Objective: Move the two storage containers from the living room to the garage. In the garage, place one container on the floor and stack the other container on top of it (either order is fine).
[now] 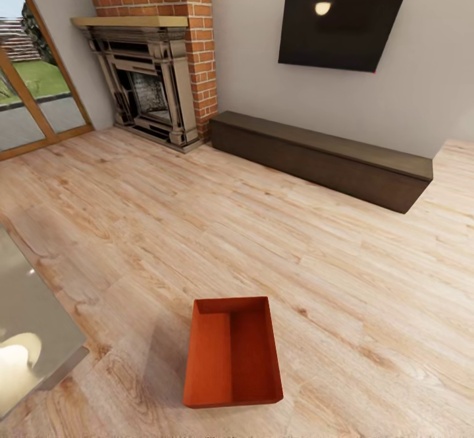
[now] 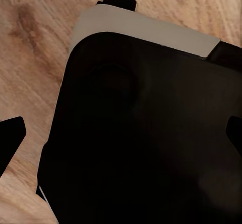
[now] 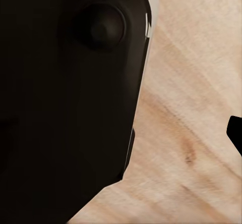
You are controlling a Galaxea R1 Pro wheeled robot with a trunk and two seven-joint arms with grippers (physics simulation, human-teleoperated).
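Note:
One red-orange storage container [image 1: 232,352] sits open-topped and empty on the light wood plank floor [image 1: 197,227] of the living room, low in the head view, just right of a glossy grey table corner. My left gripper [image 2: 121,135] is open over the robot's black base; its dark fingertips [image 2: 10,139] stand far apart with nothing between them. One fingertip [image 3: 236,133] of my right gripper [image 3: 121,133] sits far out to the side, as in an open stance, above bare wood. The other is lost against the black base. Neither gripper is near the container.
A red-brick fireplace [image 1: 155,89] stands at the back left, beside a glass door [image 1: 33,96]. A long low dark bench [image 1: 322,158] runs along the wall under a black TV [image 1: 339,27]. The low grey table [image 1: 33,319] is at the lower left.

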